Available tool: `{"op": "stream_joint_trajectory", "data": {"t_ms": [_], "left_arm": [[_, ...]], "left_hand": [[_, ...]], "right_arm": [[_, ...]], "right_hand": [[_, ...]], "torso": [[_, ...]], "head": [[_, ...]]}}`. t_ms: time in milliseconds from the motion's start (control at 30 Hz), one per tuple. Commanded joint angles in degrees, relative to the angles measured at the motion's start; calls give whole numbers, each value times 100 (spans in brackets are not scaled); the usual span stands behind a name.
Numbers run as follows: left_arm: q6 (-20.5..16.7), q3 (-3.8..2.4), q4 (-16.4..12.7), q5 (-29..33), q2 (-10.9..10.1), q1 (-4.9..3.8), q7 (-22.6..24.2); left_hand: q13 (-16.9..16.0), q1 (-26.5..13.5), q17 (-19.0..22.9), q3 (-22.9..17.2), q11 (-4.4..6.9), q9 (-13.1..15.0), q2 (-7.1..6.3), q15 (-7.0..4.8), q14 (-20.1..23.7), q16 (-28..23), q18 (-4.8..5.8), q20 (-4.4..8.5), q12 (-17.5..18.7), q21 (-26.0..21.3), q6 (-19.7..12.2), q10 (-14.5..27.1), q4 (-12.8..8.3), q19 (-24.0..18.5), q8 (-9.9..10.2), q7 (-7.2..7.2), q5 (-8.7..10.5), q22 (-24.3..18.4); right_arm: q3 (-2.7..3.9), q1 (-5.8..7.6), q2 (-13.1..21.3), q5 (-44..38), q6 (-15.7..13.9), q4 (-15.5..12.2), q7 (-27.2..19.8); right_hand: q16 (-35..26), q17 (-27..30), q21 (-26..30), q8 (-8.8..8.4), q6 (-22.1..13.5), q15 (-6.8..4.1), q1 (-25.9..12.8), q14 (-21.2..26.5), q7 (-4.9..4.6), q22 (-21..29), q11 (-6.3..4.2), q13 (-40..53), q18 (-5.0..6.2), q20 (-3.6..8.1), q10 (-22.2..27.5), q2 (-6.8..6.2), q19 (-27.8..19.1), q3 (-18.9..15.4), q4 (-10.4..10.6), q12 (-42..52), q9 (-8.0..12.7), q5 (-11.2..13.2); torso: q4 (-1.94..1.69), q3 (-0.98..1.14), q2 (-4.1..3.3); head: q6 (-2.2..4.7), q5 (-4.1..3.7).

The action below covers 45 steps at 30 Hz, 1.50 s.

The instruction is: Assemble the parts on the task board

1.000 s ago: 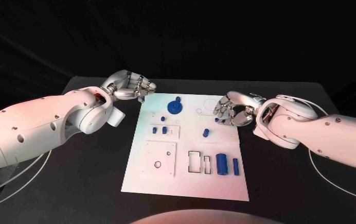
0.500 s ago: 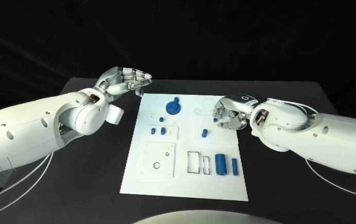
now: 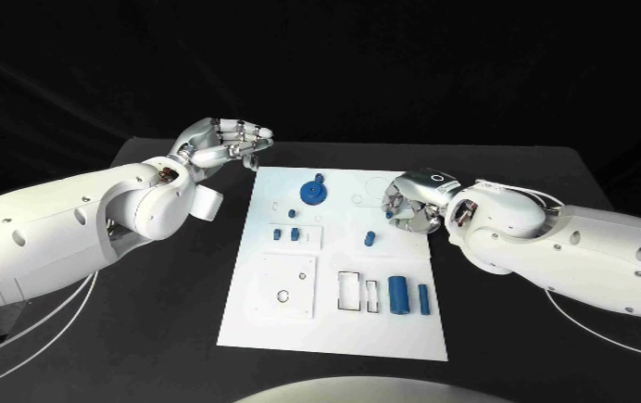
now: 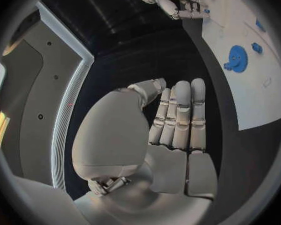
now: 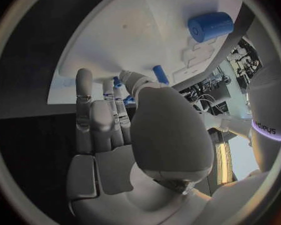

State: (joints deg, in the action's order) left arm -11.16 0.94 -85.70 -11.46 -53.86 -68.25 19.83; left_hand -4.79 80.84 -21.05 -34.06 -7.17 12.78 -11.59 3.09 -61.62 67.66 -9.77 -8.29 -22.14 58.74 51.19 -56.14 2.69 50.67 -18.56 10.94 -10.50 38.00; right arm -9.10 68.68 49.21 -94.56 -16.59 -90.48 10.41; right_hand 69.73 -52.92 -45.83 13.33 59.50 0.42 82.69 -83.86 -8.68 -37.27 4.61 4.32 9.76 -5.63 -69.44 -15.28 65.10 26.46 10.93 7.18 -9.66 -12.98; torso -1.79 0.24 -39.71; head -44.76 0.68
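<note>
Overhead, both hands' fingers (image 3: 241, 134) curled, empty, above task board (image 3: 334, 329) edges.

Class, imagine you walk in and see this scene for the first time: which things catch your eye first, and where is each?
The white task board lies bright in the middle of the black table, dotted with small blue parts, the blue gear near its far edge. A white arm flanks each side: the left hand hovers off the board's far left corner with fingers curled, and the right hand sits over the board's right edge.
</note>
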Motion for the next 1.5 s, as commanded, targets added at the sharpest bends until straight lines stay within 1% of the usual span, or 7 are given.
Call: {"op": "stream_joint_trajectory", "data": {"t_ms": [33,500,633,767,900,1033,1500], "left_arm": [[147,-2,-2,78,8,-2,63],[152,2,12,51,23,-2,18],[138,2,20,40,28,-2,11],[132,2,22,31,31,-2,8],[135,2,19,18,28,-2,1],[128,3,15,-4,27,-2,-1],[135,3,-2,-111,38,-2,-6]], "left_hand": [[1,-45,10,41,-14,-9,17,-26,14,-35,-83,-5,-31,-24,-33,48,10,-25,-23,1,15,-12],[10,-40,16,65,-45,-31,15,-5,16,-46,-82,-16,-40,-52,-135,144,-18,-12,-5,44,10,-37],[11,-39,18,69,-53,-33,17,-1,19,-49,-81,-20,-42,-58,-149,165,-23,-11,-7,49,10,-42],[12,-36,18,70,-56,-34,18,1,21,-51,-81,-21,-44,-60,-155,174,-27,-10,-8,52,9,-44],[13,-22,20,69,-60,-35,21,5,27,-55,-82,-24,-49,-64,-161,195,-41,-9,-15,56,7,-48],[14,-9,22,69,-65,-35,22,7,32,-58,-82,-27,-54,-66,-165,214,-56,-9,-23,60,4,-50],[27,5,30,77,-90,-36,23,25,58,-75,-81,-38,-53,-73,-184,320,-90,-14,-53,79,-4,-57]], "right_arm": [[1,-14,-27,-105,131,37,94],[1,-113,-144,-65,290,129,148],[1,-155,-162,-65,349,134,185],[1,-176,-162,-119,391,124,237],[1,-193,-161,-244,373,93,308],[1,-203,-162,-364,284,53,379],[3,-209,-143,-577,-109,-82,571]], "right_hand": [[91,-89,-124,53,63,-20,23,-115,5,-142,3,8,-2,13,-61,50,50,96,-22,34,-19,12],[565,-617,-1048,117,119,-55,-136,-193,43,-1206,-35,24,-158,37,-166,145,437,421,-47,25,-126,27],[609,-638,-1119,132,124,-62,-129,-195,50,-1286,-42,28,-166,37,-176,158,461,463,-80,22,-148,27],[681,-683,-1281,191,187,-90,-16,-196,73,-1470,-67,44,-184,54,-234,232,519,582,-222,41,-201,24],[783,-753,-1503,301,303,-128,145,-196,99,-1710,-106,79,-203,102,-372,346,543,808,-531,80,-310,20],[816,-697,-1688,382,356,-163,46,-172,136,-1917,-148,132,-215,133,-518,384,502,1018,-728,88,-430,19],[840,-630,-1837,444,365,-186,-112,-153,161,-2103,-174,194,-225,147,-610,382,464,1200,-909,66,-561,24]], "torso": [[3,-2,1],[4,-3,3],[3,-8,6],[-2,-5,10],[-2,-5,9],[1,-2,2],[1,-2,7]], "head": [[-4,2],[-26,-16],[-30,-17],[-30,-15],[-32,-10],[-29,-6],[-24,-3]]}}
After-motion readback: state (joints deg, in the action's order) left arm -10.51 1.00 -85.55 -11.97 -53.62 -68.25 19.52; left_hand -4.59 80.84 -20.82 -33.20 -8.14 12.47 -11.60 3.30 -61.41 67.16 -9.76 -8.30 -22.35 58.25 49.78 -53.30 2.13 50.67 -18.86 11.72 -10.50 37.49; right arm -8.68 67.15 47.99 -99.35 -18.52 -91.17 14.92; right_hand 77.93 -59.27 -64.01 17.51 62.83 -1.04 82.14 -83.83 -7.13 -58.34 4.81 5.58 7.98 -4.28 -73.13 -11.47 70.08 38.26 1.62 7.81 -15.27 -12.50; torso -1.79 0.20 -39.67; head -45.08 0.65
